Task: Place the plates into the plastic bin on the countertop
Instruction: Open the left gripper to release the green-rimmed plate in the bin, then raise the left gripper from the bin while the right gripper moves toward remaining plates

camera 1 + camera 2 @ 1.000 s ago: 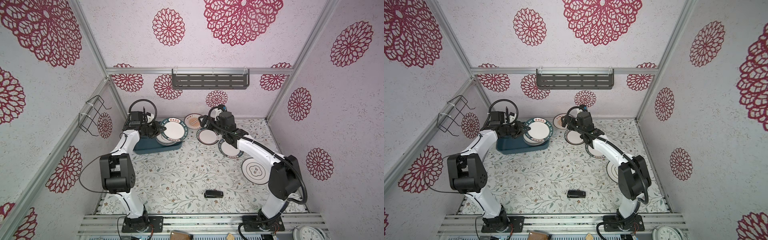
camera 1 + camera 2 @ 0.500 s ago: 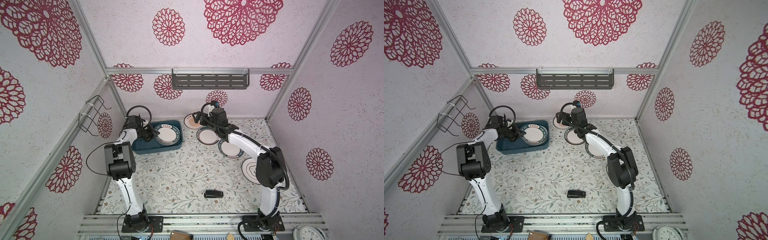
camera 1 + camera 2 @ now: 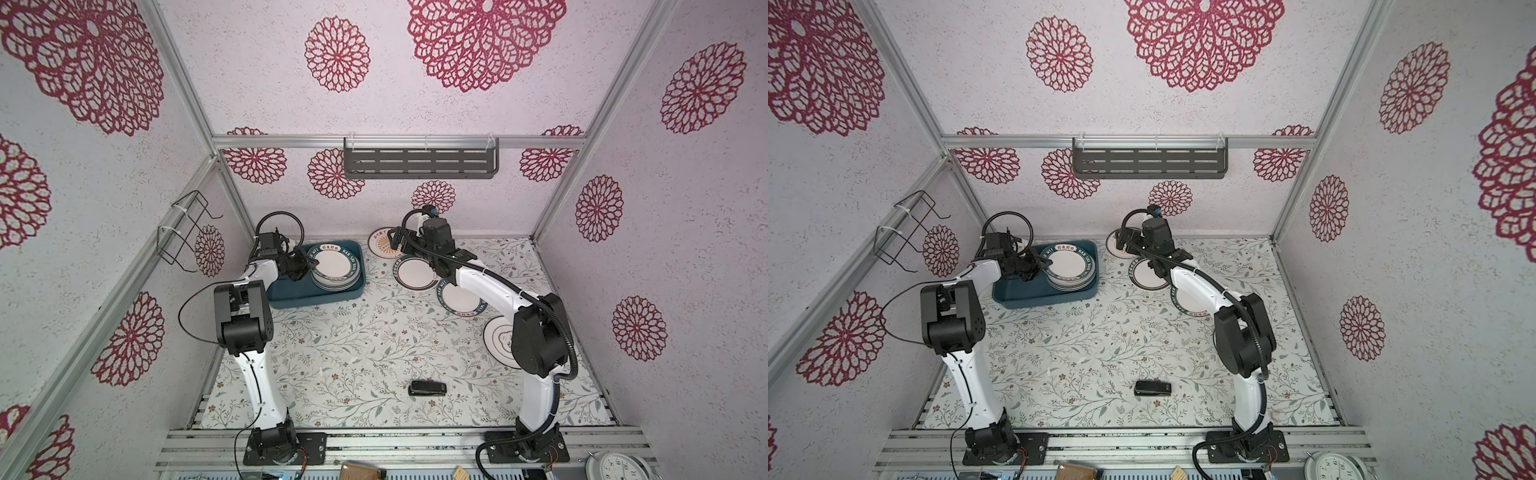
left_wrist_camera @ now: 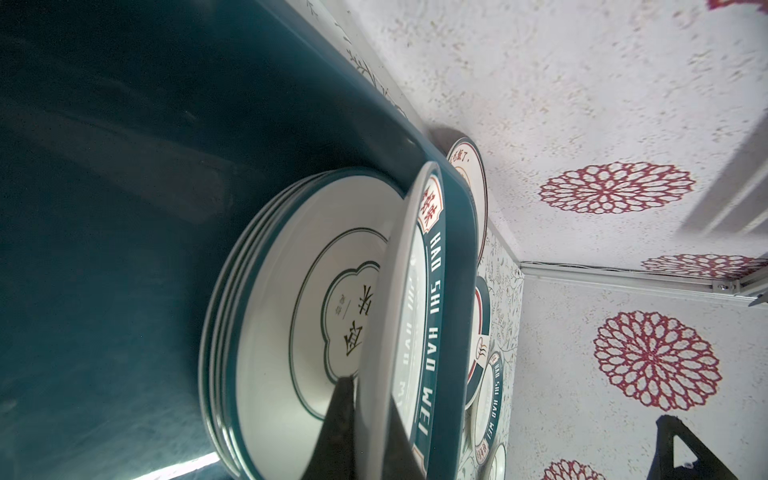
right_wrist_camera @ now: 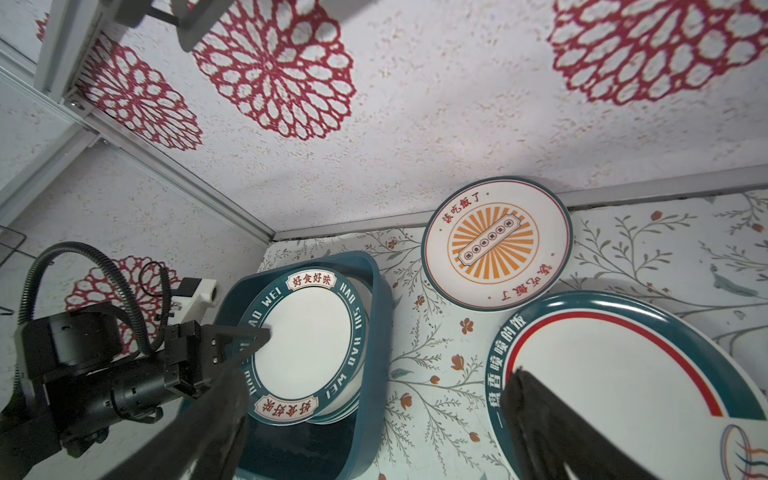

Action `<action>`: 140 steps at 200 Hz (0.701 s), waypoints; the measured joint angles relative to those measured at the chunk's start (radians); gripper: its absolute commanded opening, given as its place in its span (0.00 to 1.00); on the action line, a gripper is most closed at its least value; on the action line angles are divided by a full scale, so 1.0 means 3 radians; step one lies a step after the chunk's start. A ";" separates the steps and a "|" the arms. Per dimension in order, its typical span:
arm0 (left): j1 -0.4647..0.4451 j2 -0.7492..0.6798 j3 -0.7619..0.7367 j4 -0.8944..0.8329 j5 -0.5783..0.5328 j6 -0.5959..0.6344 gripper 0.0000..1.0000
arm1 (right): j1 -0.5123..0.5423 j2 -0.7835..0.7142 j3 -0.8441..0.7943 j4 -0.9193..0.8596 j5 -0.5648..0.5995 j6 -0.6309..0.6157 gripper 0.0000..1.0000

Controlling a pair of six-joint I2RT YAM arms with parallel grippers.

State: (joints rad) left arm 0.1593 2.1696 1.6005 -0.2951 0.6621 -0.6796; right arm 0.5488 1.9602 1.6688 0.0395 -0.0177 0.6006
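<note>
I am in the placing step with the left arm. The left pincer (image 3: 306,266) is clamped on the near rim of a plate with a teal lettered rim (image 3: 335,266) and holds it inside the blue bin (image 3: 316,297), which stands at the back left of the tabletop (image 3: 353,340). The left wrist view shows this plate (image 4: 433,291) tilted above the stack of plates (image 4: 266,332) that already lies in the bin. There is a gap at the pincer side, and the far edge is close to the bin's wall. I cannot tell if that far edge touches the stack or the wall. I judge the next move to be small. I should bring the plate down and level until it rests on the stack, keep its far edge inside the wall, and then open the pincer and pull it back without dragging the plate with it. The right pincer (image 5: 374,376) has its fingers wide apart and holds nothing. It hangs over the back of the tabletop, beside the plate with a red and teal ring (image 5: 623,374) and near the sunburst plate (image 5: 494,245) by the back wall. Two more plates lie flat on the right side, a lettered plate (image 3: 461,301) and a plate with thin dark rings (image 3: 500,340), so the task is around half done. Because these plates lie flat, I think the right pincer must get one finger under a rim before closing.
</note>
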 measured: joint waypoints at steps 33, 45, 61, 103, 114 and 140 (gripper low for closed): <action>-0.0048 0.0167 0.0051 0.0041 0.0020 -0.0067 0.04 | 0.0000 -0.0001 -0.0033 -0.0083 0.0095 -0.0031 0.99; -0.0051 0.0188 0.0067 0.0064 0.0033 -0.0099 0.07 | 0.0000 -0.0006 -0.0033 -0.0120 0.0140 -0.0052 0.99; -0.0057 0.0188 0.0080 0.0080 0.0031 -0.0122 0.16 | 0.0000 -0.0018 -0.0034 -0.0170 0.0184 -0.0085 0.99; -0.0097 0.0188 0.0086 0.0085 -0.0064 -0.0216 0.45 | 0.0000 -0.0107 -0.0057 -0.0272 0.0262 -0.0136 0.99; -0.0103 0.0188 0.0086 0.0072 -0.0090 -0.0225 0.52 | 0.0000 -0.0163 -0.0126 -0.0278 0.0273 -0.0140 0.99; -0.0108 0.0183 0.0085 0.0024 -0.0167 -0.0254 0.72 | 0.0000 -0.0299 -0.0315 -0.0294 0.0310 -0.0140 0.99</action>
State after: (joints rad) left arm 0.1268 2.2246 1.6260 -0.2878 0.6121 -0.7559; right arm 0.5488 1.8706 1.5742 -0.0486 0.0753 0.5587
